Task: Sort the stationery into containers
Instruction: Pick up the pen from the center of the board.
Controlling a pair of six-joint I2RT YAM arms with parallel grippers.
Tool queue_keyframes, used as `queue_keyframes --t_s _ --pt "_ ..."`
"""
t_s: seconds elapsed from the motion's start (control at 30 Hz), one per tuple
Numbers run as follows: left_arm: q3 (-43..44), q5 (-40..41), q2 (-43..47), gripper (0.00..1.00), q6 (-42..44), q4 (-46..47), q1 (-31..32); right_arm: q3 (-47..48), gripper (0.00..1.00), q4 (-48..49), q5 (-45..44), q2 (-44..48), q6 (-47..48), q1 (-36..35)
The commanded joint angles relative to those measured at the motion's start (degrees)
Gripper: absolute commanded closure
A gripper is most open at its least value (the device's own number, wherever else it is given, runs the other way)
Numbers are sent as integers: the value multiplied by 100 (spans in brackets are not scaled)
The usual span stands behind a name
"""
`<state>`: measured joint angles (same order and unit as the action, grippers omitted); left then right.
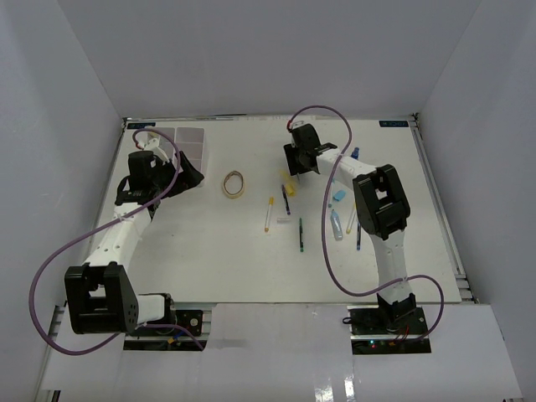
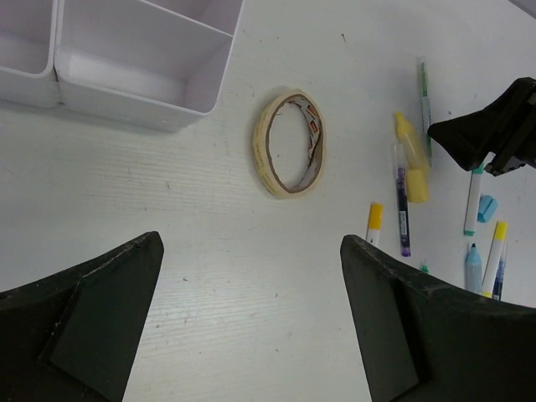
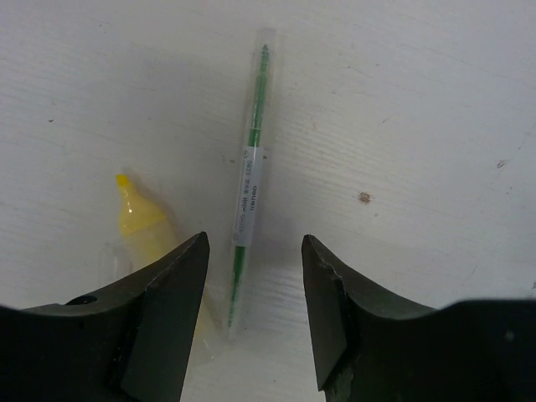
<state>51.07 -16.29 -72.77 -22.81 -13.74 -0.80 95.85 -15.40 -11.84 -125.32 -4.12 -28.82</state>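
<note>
- We see a thin green pen (image 3: 248, 180) with a clear barrel and a white label band. Its dark print is too small to read.
- It lies flat on the white table (image 3: 419, 126), its long axis pointing away from the right gripper (image 3: 255, 310), tip farthest.
- The jaws stand apart, straddling its near end without touching.
- The left gripper (image 2: 251, 318) gapes wide near a tan tape ring (image 2: 290, 144).

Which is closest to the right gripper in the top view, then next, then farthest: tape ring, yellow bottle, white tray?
1. The yellow bottle, just beside the right gripper.
2. The tape ring, mid-table, further left.
3. The white tray, far left, by the left arm.
</note>
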Motion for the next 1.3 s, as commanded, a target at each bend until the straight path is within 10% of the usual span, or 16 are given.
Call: queue_keyframes --t_s 0.0,0.63,1.27 --pt "105 -181 70 2 -75 3 -17 250 46 257 49 -142 -45 78" --pt "79 -313 -27 2 -101 134 369 -637 90 467 313 419 -81 386" --pt "1562 -534 -105 2 -2149 424 2179 -3907 85 1724 1922 5102 -159 -562"
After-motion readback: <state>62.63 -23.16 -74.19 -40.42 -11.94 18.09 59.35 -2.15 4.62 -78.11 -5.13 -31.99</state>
